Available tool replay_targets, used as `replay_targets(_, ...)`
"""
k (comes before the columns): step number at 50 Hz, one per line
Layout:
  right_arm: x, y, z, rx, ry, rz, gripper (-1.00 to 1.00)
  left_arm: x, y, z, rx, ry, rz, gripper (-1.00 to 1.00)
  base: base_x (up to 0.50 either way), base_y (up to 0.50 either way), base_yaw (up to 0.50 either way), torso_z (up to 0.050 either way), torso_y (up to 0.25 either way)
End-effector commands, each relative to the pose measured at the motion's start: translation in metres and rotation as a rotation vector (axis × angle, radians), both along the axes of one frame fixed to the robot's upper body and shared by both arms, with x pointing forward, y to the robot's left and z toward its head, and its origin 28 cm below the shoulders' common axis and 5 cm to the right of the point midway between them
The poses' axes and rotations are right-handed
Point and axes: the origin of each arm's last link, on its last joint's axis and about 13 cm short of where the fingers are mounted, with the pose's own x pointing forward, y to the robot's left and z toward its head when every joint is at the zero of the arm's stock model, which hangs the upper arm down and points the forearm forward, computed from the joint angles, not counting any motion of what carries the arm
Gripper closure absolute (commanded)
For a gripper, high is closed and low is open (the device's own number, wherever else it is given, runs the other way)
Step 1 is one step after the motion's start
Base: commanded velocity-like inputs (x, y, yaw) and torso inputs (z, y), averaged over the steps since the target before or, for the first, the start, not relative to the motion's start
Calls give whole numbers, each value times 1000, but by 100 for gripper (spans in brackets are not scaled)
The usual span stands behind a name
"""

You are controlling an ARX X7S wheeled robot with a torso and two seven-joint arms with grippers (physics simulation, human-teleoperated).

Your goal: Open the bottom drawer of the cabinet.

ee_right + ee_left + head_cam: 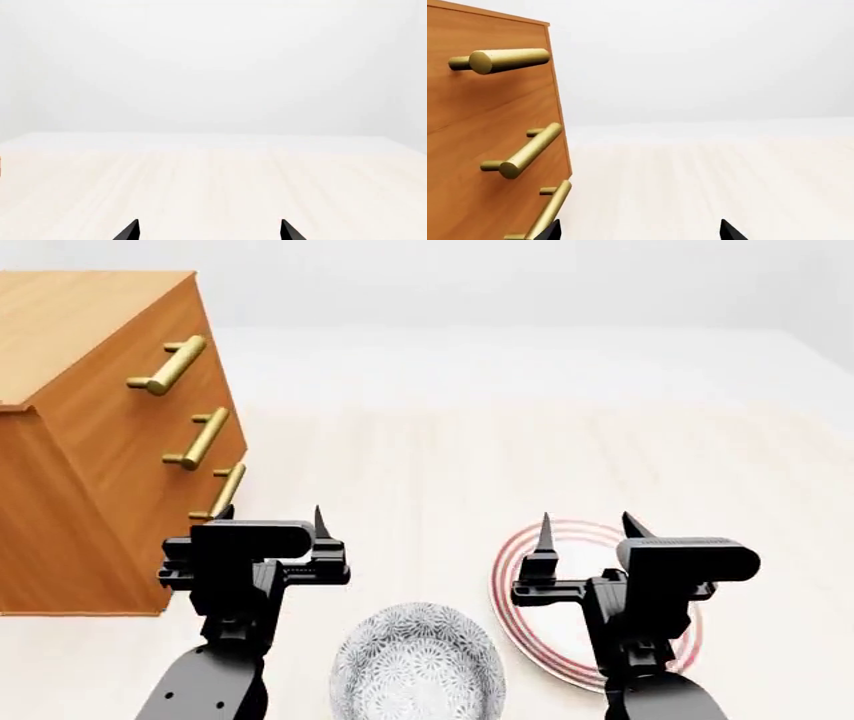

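I see the cabinet (94,430) at the bench's (534,440) left side, its bottom drawer (214,502) shut. My left gripper (271,519) hovers just beside that drawer's handle (224,491), jaws apart, gripping nothing. My right gripper (586,527) hangs over the plate (514,570), jaws apart.

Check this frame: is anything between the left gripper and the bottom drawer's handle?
Nothing: in the head view the left gripper sits beside the bottom drawer's handle, one fingertip right at it, jaws open.

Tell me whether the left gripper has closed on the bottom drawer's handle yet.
No: the left gripper stands open beside the bottom drawer, one fingertip near its handle, gripping nothing.
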Motion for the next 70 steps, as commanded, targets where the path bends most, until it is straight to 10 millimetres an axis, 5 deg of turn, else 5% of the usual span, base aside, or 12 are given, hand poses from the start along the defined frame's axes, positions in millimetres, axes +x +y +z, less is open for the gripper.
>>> replay_targets(1, 0, 0, -1, 2, 3, 0, -100, 0, 0, -1, 2, 2, 4, -100, 500, 0, 0, 0, 0)
replay_targets(20, 0, 0, -5, 4, 8, 4, -100, 3, -1, -2, 11, 32, 12, -100, 167, 0, 0, 0, 0)
replay_targets(30, 0, 0, -5, 8, 5, 0, -100, 36, 11, 5, 458, 79, 99, -100, 0, 0, 0, 0, 0)
replay_targets(40, 1, 0, -5, 9, 4, -3, -100, 38, 11, -15, 671, 191, 46, -100, 0, 0, 0, 0, 0)
replay_targets(70, 0, -1, -5, 14, 0, 0, -100, 60, 30, -49, 927, 366, 155, -100, 0, 0, 0, 0, 0)
